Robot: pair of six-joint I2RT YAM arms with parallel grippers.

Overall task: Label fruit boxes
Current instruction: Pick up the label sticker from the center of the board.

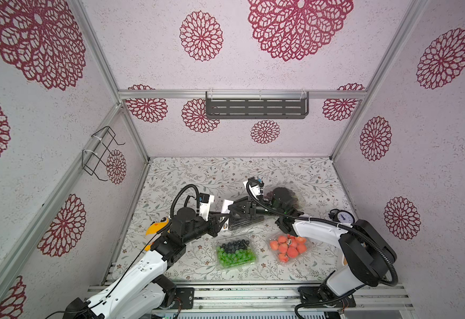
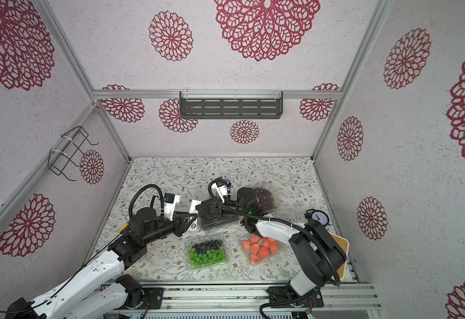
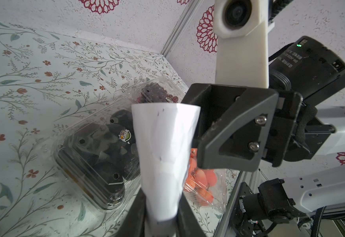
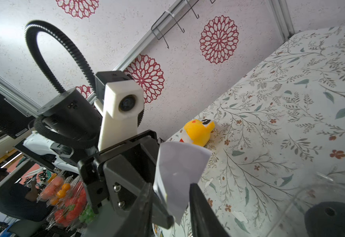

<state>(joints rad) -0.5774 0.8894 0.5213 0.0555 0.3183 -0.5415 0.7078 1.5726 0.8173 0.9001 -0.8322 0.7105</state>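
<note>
Midway across the leaf-printed surface [image 1: 198,176], both claws meet at a white sticker sheet [image 3: 163,143] just above the black-fruit box [image 3: 97,160].

The left claw [image 3: 161,217] pinches one end of the sheet. The right claw [image 4: 169,184] has the sheet's edge between its fingers, but I cannot tell whether it grips. The dark-purple box [image 1: 292,196] sits further back beside the right wrist. The green-and-blue box [image 1: 235,252] and orange-red box [image 1: 289,247] lie side by side, apart, near the front rail. White textured walls [image 1: 322,132] with crimson rosettes enclose everything. A slotted dark shelf [image 1: 256,106] hangs on the back wall and a wire rack [image 1: 101,152] hangs on the left arm's side. A yellow plush toy [image 4: 198,131] and a dial gauge [image 1: 343,216] rest at the edges.
</note>
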